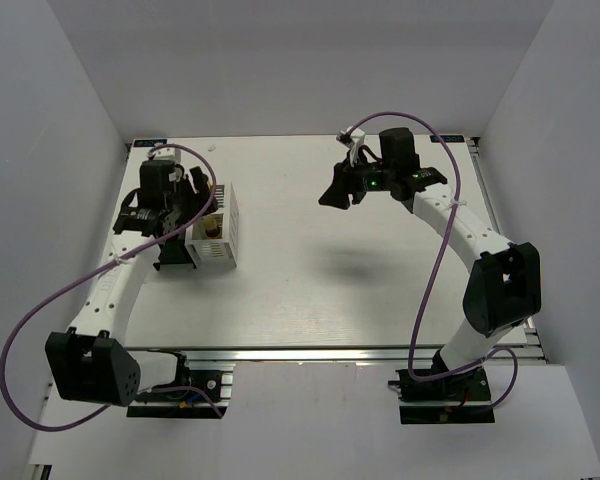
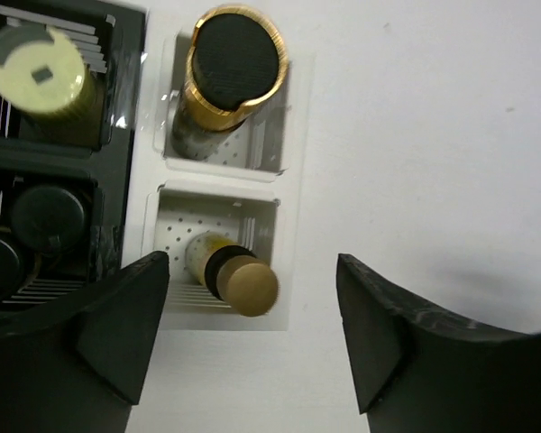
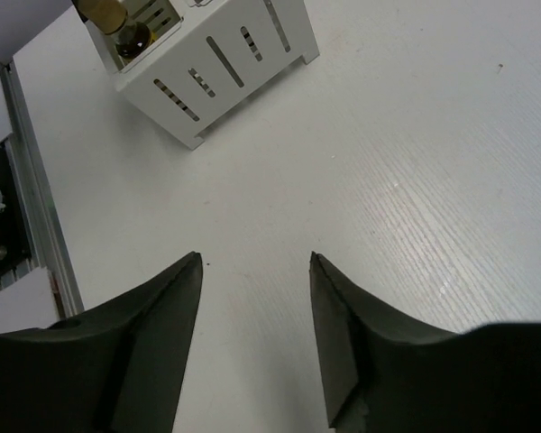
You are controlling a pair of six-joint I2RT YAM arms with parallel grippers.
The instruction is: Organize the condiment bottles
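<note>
From the left wrist view I look straight down into a white slatted box. The yellow bottle with a tan cap stands in its near compartment, leaning a little. The amber bottle with a black cap stands in the far one. My left gripper hangs open above the yellow bottle, its fingers wide of the cap and touching nothing. Two dark black-capped bottles sit in the black stand beside the box. My right gripper is open and empty over bare table, far right of the box.
A pale yellow-capped jar stands in the black stand's far slot. In the top view the stand lies left of the box, under my left gripper. My right gripper hovers at the back middle. A metal rail edges the table.
</note>
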